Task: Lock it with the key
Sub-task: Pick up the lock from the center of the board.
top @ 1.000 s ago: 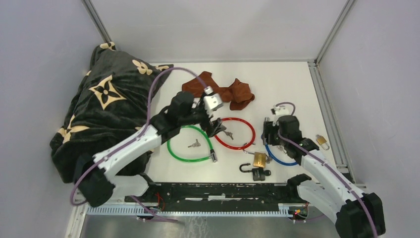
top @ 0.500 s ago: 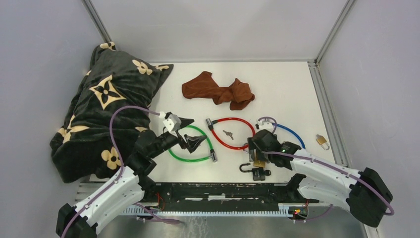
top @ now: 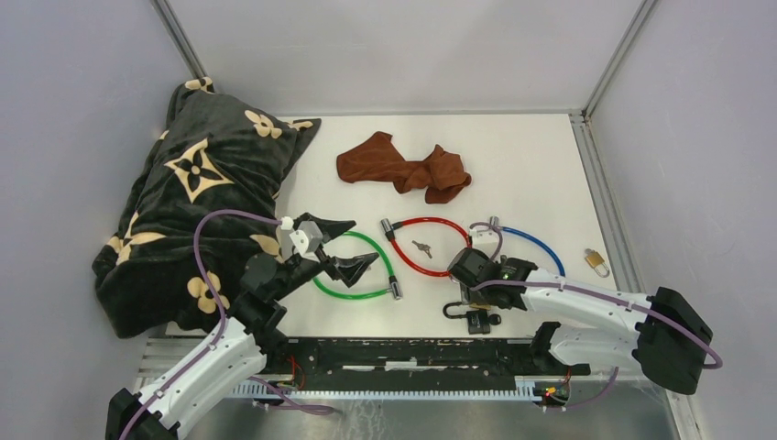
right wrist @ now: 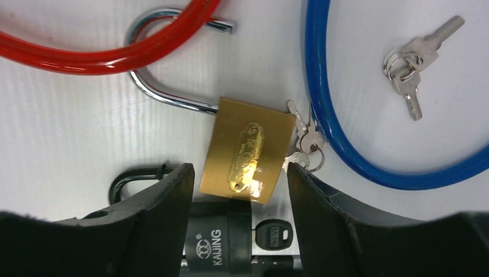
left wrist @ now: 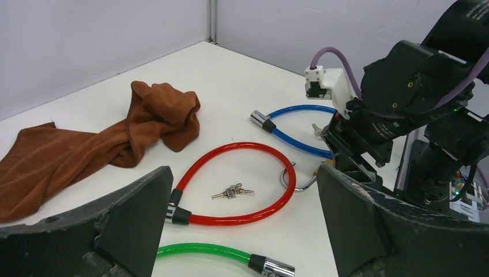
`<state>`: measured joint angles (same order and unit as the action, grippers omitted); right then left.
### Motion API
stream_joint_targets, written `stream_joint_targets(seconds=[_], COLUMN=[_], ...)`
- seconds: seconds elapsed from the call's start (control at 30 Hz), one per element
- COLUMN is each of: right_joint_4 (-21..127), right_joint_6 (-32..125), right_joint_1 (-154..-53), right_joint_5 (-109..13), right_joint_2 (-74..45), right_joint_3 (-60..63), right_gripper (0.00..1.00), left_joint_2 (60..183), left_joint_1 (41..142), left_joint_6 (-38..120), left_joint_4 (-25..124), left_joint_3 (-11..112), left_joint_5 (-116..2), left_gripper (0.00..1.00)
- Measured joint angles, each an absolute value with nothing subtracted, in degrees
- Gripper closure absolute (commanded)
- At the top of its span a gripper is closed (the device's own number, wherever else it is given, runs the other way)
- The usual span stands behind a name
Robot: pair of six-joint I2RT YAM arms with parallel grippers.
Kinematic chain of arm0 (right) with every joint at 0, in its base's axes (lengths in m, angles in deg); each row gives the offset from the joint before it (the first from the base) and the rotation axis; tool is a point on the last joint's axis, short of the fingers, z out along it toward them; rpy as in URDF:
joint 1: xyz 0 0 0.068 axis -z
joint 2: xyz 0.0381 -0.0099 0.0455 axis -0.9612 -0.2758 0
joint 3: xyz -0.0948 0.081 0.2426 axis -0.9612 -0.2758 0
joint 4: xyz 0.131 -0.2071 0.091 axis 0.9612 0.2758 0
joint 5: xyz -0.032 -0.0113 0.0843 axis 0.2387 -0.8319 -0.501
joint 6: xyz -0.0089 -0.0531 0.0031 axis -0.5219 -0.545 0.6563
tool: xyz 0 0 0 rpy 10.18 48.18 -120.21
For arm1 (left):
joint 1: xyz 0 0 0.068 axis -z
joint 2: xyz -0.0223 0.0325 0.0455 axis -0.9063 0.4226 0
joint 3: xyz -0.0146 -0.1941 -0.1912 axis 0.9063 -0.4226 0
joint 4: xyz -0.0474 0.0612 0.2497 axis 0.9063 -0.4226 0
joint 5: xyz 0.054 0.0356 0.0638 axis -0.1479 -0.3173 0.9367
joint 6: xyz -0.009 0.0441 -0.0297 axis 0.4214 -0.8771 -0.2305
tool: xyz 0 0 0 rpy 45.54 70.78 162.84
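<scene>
The right gripper (right wrist: 239, 173) hangs low over the table with its jaws apart, one finger on either side of the near end of the brass padlock (right wrist: 248, 151). A sliver of table shows between one finger and the padlock's body, so nothing is gripped. The padlock lies flat with its silver shackle (right wrist: 167, 86) swung open, and the red cable lock (right wrist: 104, 57) crosses the shackle's mouth. A small bunch of keys (right wrist: 304, 141) sits at the padlock's edge, against the blue cable lock (right wrist: 328, 115) to the right. A loose key ring (right wrist: 412, 57) lies inside the blue loop. Just nearer than the brass one lies a black padlock (right wrist: 218, 242) with a black-headed key (right wrist: 271, 236).

The left gripper (left wrist: 245, 225) is spread wide and holds nothing, above the green cable lock (left wrist: 213, 251). Beyond it, more keys (left wrist: 232, 192) rest inside the red loop. A brown cloth (left wrist: 115, 138) lies farther back, a flowered black blanket (top: 192, 202) to the left, and a small brass padlock (top: 596, 262) at the far right.
</scene>
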<state>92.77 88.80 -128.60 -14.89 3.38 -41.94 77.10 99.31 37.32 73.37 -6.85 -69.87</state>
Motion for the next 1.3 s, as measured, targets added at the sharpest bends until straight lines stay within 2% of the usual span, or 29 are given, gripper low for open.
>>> stream_joint_targets(seconds=[0.17,0.4,0.5,0.6,0.73,0.97,1.17,1.3], right_joint_4=[95.5,93.8,92.8,91.0,88.9,81.4,77.9,77.3], right_joint_6=[89.3,89.6,89.6,89.1,86.5,79.3,74.1,71.6], right_joint_1=[-130.2,-130.2,-130.2,-129.5,-127.0,-121.1,-120.3,-119.8], right_joint_5=[-14.5,-17.5,-18.0,-18.4,-19.6,-21.1,-23.0,-25.2], right_joint_2=[2.2,3.9,3.3,2.5,2.9,5.1,6.5,8.4], right_joint_3=[-38.0,-43.2,-44.6,-45.1,-45.7,-48.5,-49.9,-50.8], right_gripper=[0.34,0.3,0.32,0.4,0.6,0.87,1.0,1.0], left_joint_2=[77.1,77.2,77.5,77.7,78.2,83.2,94.5,104.9], left_joint_1=[99.3,99.3,99.3,99.3,99.3,99.7,108.3,116.5], left_joint_6=[37.4,38.7,39.3,39.8,39.8,38.0,28.0,15.8], left_joint_4=[73.6,73.6,73.6,73.5,73.5,73.1,69.8,68.2], left_joint_3=[-7.2,-7.2,-7.2,-7.2,-7.2,-7.2,-5.8,-2.0], left_joint_5=[-69.9,-69.9,-70.0,-70.3,-70.7,-77.5,-79.6,-79.2], left_gripper=[0.0,0.0,0.0,0.0,0.03,0.21,0.22,0.23])
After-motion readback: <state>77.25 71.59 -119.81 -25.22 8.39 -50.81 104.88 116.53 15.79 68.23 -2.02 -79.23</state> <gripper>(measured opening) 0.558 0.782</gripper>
